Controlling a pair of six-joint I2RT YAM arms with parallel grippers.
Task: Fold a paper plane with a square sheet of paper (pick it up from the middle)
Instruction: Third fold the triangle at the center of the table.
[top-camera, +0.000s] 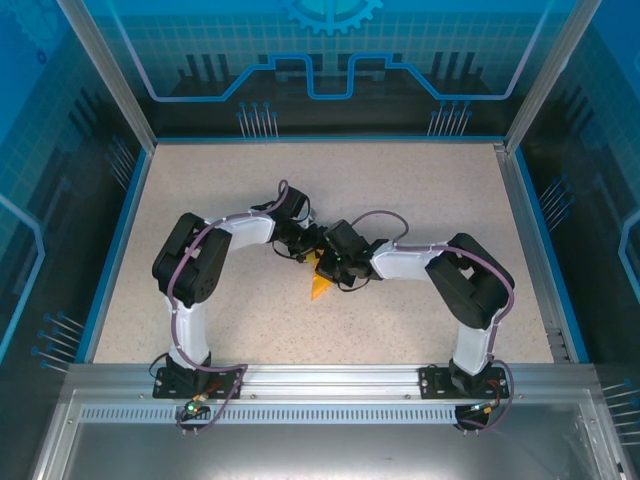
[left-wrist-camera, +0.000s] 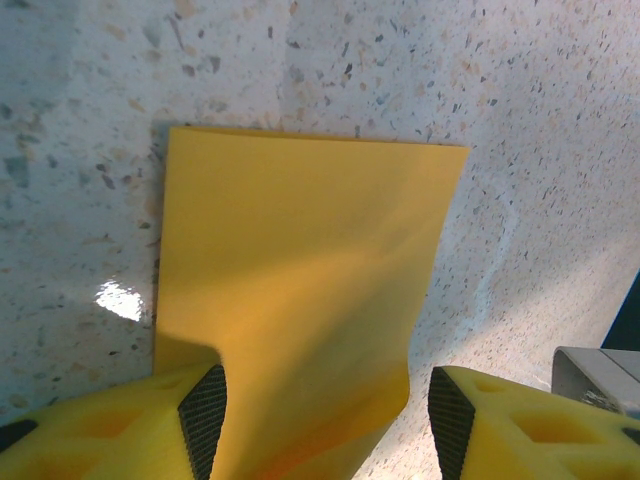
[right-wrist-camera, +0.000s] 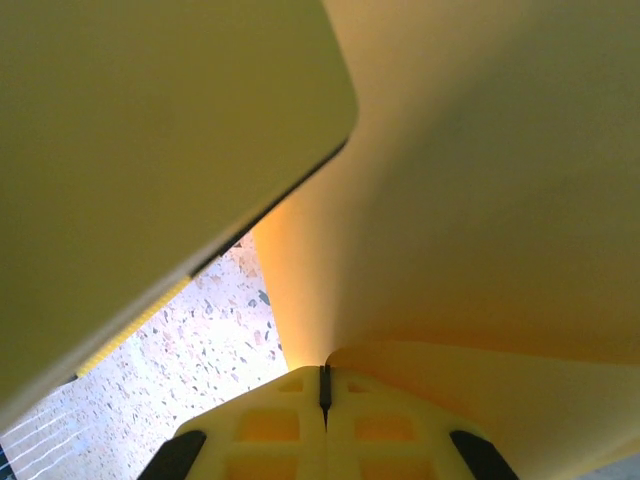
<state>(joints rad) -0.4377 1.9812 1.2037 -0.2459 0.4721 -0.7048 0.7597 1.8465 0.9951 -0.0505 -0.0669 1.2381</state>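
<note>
Speckled table inside a blue-walled enclosure. Both arms meet at centre over the paper, whose orange tip shows just below the wrists. Left gripper: jaws apart, straddling the paper's near end where it lies on the table. Right gripper: jaws together, pinching the paper, which curves up from the fingertips.
</note>
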